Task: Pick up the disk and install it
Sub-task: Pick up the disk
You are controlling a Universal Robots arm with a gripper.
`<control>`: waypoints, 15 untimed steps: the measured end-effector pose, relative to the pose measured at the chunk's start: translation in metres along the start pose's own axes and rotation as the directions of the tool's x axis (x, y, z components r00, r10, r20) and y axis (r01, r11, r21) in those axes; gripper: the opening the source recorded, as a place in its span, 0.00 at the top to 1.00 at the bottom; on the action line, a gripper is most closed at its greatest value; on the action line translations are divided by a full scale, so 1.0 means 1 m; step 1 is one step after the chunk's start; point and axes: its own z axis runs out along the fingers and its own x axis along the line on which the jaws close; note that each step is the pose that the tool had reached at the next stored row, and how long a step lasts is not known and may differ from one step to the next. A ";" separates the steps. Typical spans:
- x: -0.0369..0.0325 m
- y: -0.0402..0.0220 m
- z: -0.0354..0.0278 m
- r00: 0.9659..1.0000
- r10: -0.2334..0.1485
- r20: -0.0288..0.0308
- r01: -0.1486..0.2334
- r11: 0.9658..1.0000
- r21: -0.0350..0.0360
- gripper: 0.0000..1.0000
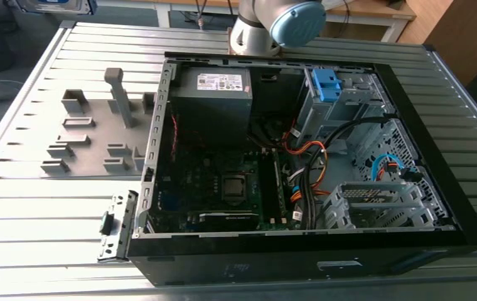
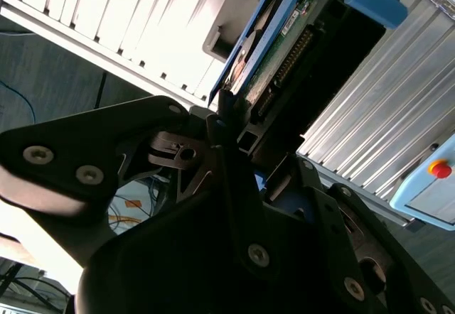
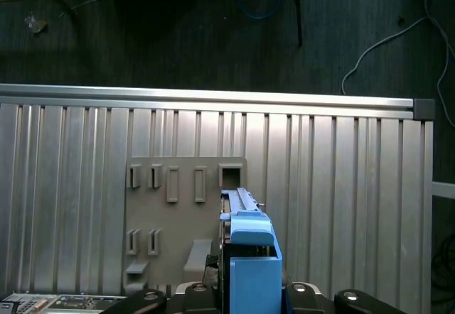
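In the first wrist view I am seeing the ribbed surface (image 3: 64,200) at left, then the grey fixture plate (image 3: 186,214). At bottom centre I am holding the disk (image 3: 250,271) edge-on. In the second wrist view the fingers (image 2: 226,118) are pinching it.

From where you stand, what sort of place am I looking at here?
Probably a robotics lab or test bench for computer assembly: an open computer case lies on a ribbed metal table next to the robot arm, and the gripper holds the disk.
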 end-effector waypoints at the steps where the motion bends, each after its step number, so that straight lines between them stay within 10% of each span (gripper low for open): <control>1: 0.0000 -0.0012 0.0000 1.000 0.000 0.000 0.000 1.000 0.000 0.64; 15: 0.0003 -0.0167 -0.0004 1.000 0.000 0.000 0.000 1.000 0.000 0.64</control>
